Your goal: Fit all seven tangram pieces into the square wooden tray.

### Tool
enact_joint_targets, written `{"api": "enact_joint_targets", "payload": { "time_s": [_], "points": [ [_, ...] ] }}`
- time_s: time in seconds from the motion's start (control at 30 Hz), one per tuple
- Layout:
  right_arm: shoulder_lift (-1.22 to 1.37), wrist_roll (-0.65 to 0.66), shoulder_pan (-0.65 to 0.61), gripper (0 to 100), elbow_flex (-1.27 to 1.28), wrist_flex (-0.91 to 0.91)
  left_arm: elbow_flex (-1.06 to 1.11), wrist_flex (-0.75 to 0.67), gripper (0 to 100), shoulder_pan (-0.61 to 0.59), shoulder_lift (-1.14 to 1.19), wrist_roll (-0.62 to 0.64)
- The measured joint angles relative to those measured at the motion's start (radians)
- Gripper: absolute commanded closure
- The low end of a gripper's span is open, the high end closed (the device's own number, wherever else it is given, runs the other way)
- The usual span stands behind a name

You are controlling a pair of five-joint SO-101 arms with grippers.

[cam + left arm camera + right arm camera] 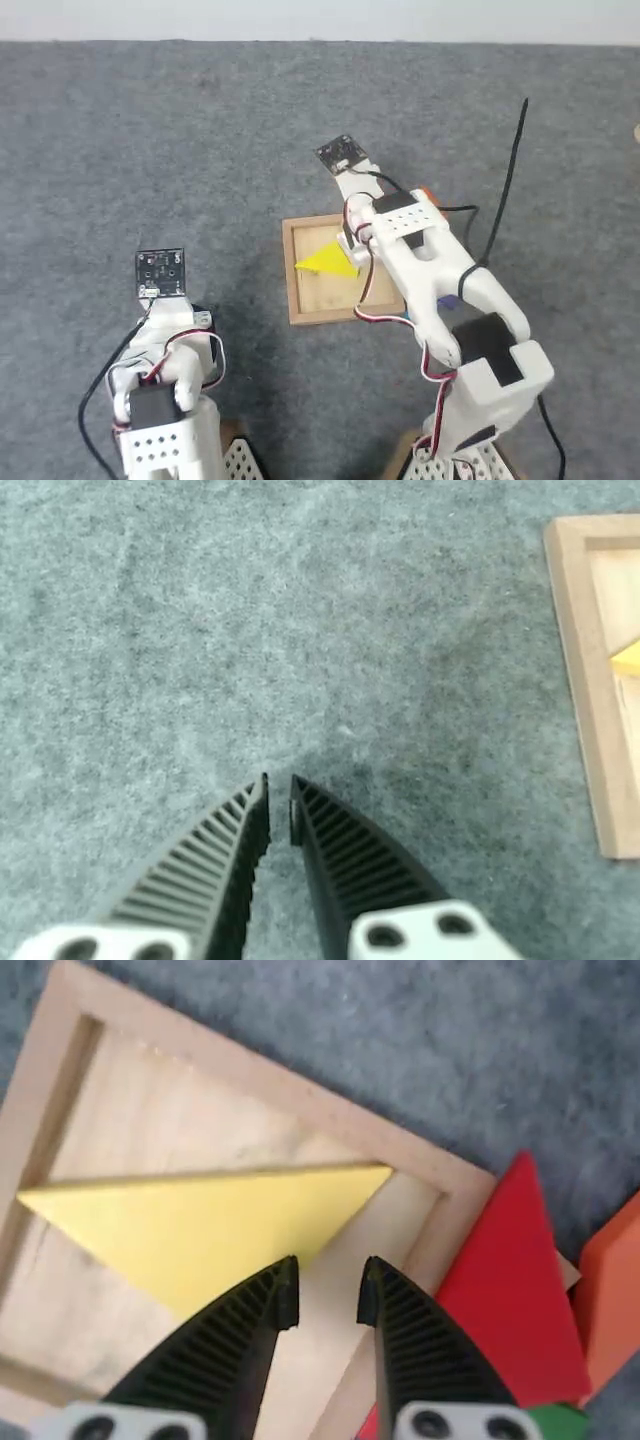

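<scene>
One piece, the yellow triangle [210,1225], lies inside the tray [300,1100], so the job looks only just begun. The right tool [327,1295] hangs right over that triangle's edge, its jaws a little apart with nothing between them. This step is likely the placing of the yellow triangle. The next move probably calls for a new piece. The red triangle [510,1280] sits just outside, with its edge over the tray's rim, so it looks nearest. The tool would need to rise, slide over and open wider to grab it.

The right wrist view shows the red triangle, an orange piece [612,1290] and a bit of a green piece [545,1422]; in the high view the arm covers most of them. The high view shows both arms on the grey table [150,130]. The left wrist view shows the left tool [278,790] over bare table, off to the side of the tray, jaws almost together and holding nothing.
</scene>
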Motion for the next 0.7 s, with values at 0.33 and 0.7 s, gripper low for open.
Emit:
{"api": "enact_joint_targets", "payload": {
  "time_s": [0.33, 0.7],
  "points": [
    [-0.172, -0.068, -0.005, 87.6, 0.184, -0.118, 0.000, 0.000, 96, 0.000, 0.000, 0.000],
    [-0.407, 0.052, -0.216, 87.6, 0.417, -0.169, 0.000, 0.000, 96, 0.000, 0.000, 0.000]
  ]
}}
